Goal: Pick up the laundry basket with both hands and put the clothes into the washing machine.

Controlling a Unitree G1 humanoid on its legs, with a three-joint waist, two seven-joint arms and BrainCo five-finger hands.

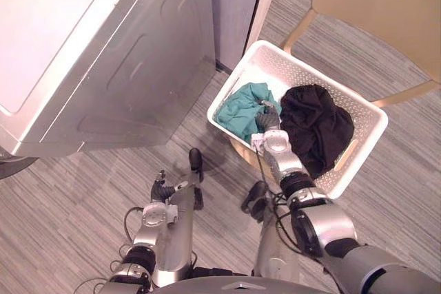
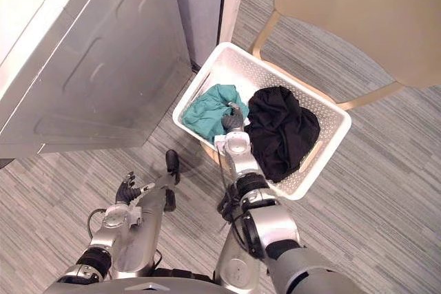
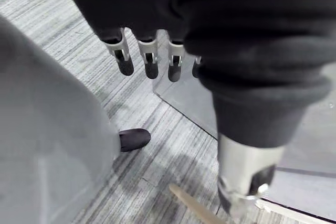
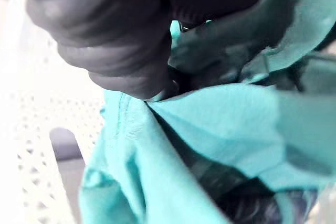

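The washing machine [image 1: 103,53] is the biggest thing here, a silver-grey block on the striped floor [image 1: 83,191] with its side panel turned this way; I cannot tell where its opening lies. A tan chair [image 1: 386,12] stands at the far right.

Between the two sits the white laundry basket [image 1: 289,70], just beside the machine's near corner, raised on something tan that shows under its near edge. It holds the clothes: a black garment [image 1: 317,125] heaped on the chair side and a smaller teal garment [image 1: 241,109] on the machine side, the two touching.

The right hand [image 1: 269,120] is down in the basket, against the teal garment where it meets the black one. Cloth folds around it in the right wrist view, so I cannot tell whether it has a hold.

The left hand [image 1: 160,189] hangs low over the floor, relaxed and empty.

The step looks like taking the teal piece. To do it well, gather a thick fold rather than an edge, then lift straight up past the rim. This way the black garment is not dragged along and the basket does not tip.
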